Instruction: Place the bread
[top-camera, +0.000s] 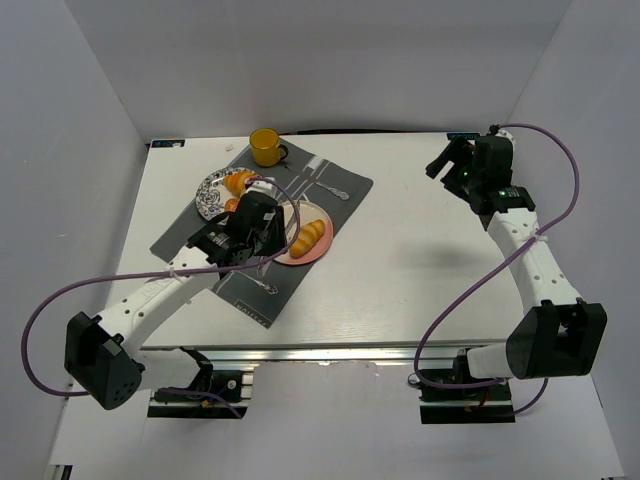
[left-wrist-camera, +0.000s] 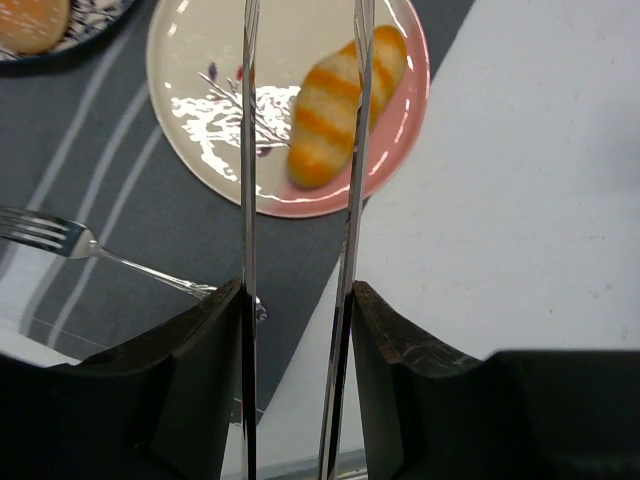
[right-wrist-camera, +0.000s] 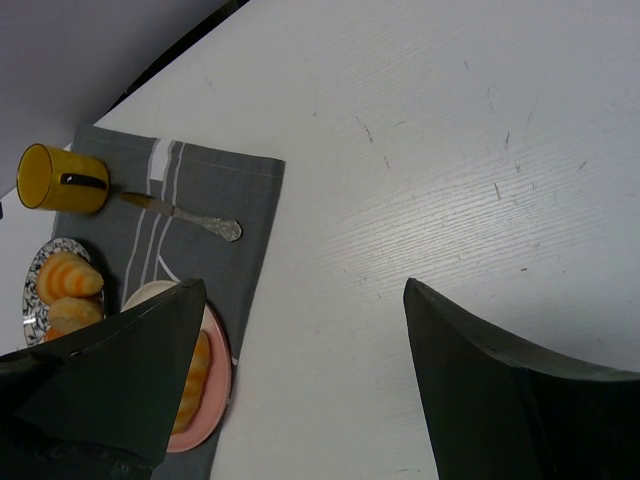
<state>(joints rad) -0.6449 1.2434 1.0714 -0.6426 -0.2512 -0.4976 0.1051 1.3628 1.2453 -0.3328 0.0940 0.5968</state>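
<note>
- Left wrist view: the left gripper (left-wrist-camera: 298, 290) is clamped on a pair of metal tongs (left-wrist-camera: 248, 150), one black finger pressing the outside of each arm.
- The two tong arms run forward with a clear gap between them, and nothing is pinched in that gap.
- The bread (left-wrist-camera: 322, 120), a long roll with orange stripes, lies on the right half of the pink-rimmed plate (left-wrist-camera: 405, 140). The right tong arm crosses in front of it, and whether that arm touches it cannot be told.
- The plate sits on a grey striped placemat (left-wrist-camera: 120, 200), close to the mat's right edge, with a fork (left-wrist-camera: 60, 240) on the mat to its left.
- Top external view: a patterned plate (top-camera: 208, 196) holding three more pieces of bread lies just beyond the pink one, and a yellow mug (top-camera: 265, 147) stands at the mat's far corner.
- The right gripper (top-camera: 452, 160) hangs over the far right of the white table (top-camera: 420, 270), well apart from the plates. Its fingers (right-wrist-camera: 500, 400) are spread wide with only bare table between them.
</note>
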